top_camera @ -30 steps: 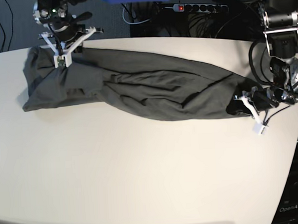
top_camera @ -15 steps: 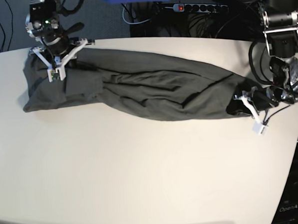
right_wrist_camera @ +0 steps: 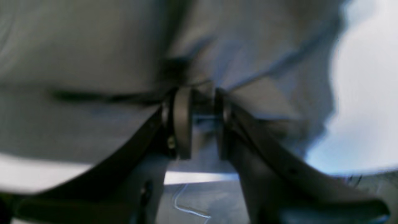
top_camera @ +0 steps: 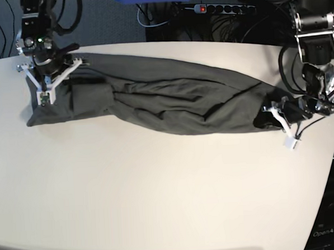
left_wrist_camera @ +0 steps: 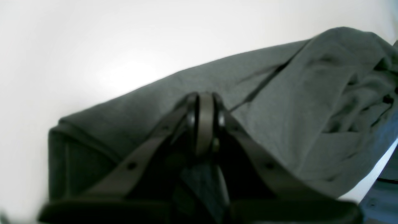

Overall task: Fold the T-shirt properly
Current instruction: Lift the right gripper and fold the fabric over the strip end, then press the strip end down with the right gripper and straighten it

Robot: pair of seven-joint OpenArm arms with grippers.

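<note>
The left gripper (top_camera: 274, 115) clamps one end of the T-shirt (top_camera: 154, 97), anchoring it stretched across the worktop (top_camera: 159, 192), while the right gripper (top_camera: 44, 93), fingers slightly apart, hovers over the other end, seemingly holding nothing.

The base view looks down across the whole table (top_camera: 159, 187) from its front, while both wrist views peer close past their jaws at the T-shirt (top_camera: 171, 99).
</note>
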